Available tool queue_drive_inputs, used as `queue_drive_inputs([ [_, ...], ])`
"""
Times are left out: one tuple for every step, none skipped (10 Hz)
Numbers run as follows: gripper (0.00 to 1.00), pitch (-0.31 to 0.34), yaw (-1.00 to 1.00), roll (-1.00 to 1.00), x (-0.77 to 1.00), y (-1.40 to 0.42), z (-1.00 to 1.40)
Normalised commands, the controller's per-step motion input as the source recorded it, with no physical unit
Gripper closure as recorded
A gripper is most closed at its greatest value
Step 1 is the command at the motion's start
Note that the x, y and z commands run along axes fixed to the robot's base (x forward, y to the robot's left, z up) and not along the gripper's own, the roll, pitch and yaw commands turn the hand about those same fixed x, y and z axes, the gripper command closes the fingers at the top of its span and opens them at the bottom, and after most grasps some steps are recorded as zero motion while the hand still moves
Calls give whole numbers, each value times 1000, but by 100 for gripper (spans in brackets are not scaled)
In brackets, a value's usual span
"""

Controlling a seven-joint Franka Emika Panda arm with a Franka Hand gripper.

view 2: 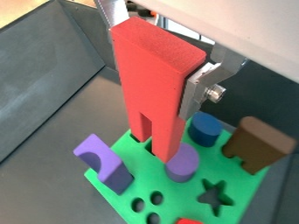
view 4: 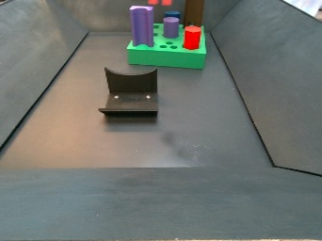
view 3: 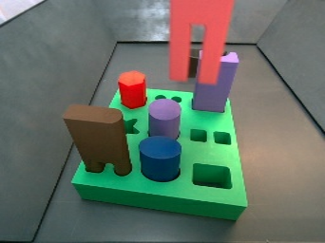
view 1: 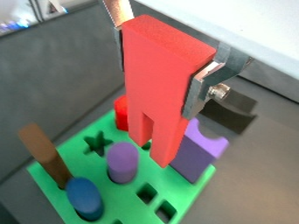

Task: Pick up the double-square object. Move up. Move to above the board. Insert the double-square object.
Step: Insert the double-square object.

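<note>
The pincer (view 1: 163,57) is clamped on the double-square object (view 1: 158,83), a tall salmon-red block. Its slotted lower half forms two square legs hanging well above the green board (view 1: 105,179).

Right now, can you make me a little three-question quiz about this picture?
1. True or false: the gripper holds the red block above the board.
2. Which piece stands nearest the tall brown block: A the blue cylinder, B the purple arch block?
3. Fill in: the fixture stands on the floor, ___ the board.

Key: 1 true. 2 A. 3 apart from.
</note>
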Motion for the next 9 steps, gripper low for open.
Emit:
queue_drive_inputs([
  [100, -60, -3, 0, 260, -69, -474],
  [100, -61, 0, -3, 294, 0, -471],
  [100, -9, 34, 0, 351, -49, -506],
  [100, 0, 43, -16, 374, 0, -489],
  [100, 0, 29, -10, 346, -23, -489],
  [100, 0, 37, 26, 297, -120, -434],
  [100, 40, 17, 190, 180, -186, -443],
  [100, 50, 0, 186, 129, -231, -397],
  [100, 16, 14, 160, 77, -226, -340],
])
